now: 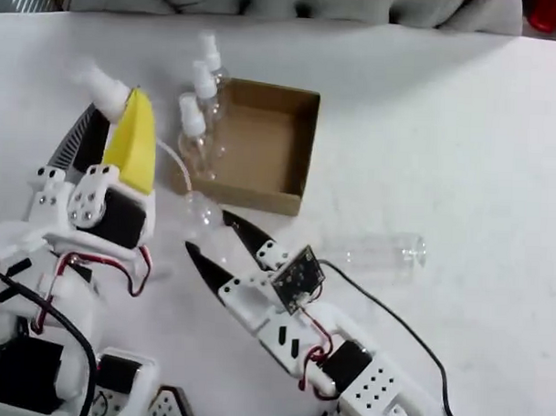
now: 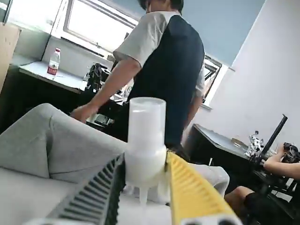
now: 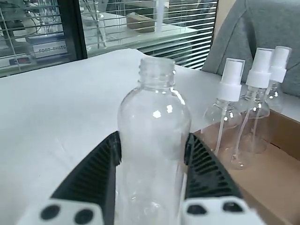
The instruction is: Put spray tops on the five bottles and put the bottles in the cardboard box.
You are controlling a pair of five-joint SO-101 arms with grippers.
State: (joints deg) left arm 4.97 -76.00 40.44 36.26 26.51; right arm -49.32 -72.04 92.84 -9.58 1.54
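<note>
right gripper (image 1: 207, 231) lowest on the counter (image 1: 445, 132), black fingers closed on either side of an open bottle (image 3: 154, 131); the bottle stands upright, bare threaded neck, no top, with both fingers touching its sides

that bottle sits just off the near left corner of the cardboard box (image 1: 266, 148), outside it

left gripper (image 2: 145, 159) clamped on a white spray top (image 2: 146, 136), held nozzle-up between the grey ribbed finger and the yellow finger. in the high view it is left of the box and well apart from the open bottle, not over the neck

three capped bottles (image 1: 205, 82) stand upright in a row along the box's left wall

one more clear bottle (image 1: 386, 253) lies on its side on the counter, right of the right gripper, uncapped as far as i can tell
</note>
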